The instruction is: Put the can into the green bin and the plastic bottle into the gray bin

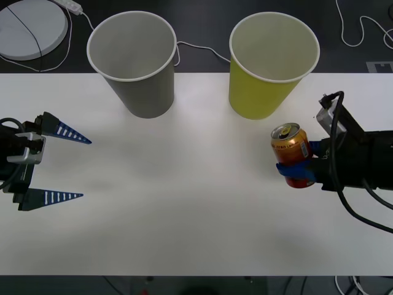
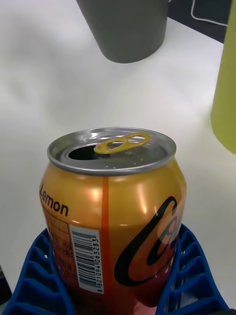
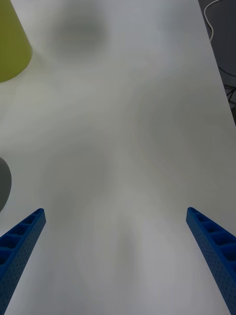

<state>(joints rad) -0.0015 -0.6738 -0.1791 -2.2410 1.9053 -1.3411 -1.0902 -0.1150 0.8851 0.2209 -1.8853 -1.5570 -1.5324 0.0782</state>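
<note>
The orange can (image 1: 291,149) with a gold pull tab is held upright above the table's right, just in front of the green bin (image 1: 270,67). My right gripper (image 1: 298,171) is shut on the can, its blue fingers (image 2: 34,280) wrapped around the lower body of the can (image 2: 113,216). The gray bin (image 1: 136,64) stands at the back, left of the green one. My left gripper (image 1: 64,166) hovers open at the table's left edge, holding nothing. The plastic bottle is out of view.
The white table (image 1: 184,203) spreads wide between the two arms. A round white disc (image 1: 27,27) and white cables (image 1: 196,49) lie on the dark floor behind the table. The gray bin (image 2: 125,27) and green bin (image 2: 226,98) stand beyond the can.
</note>
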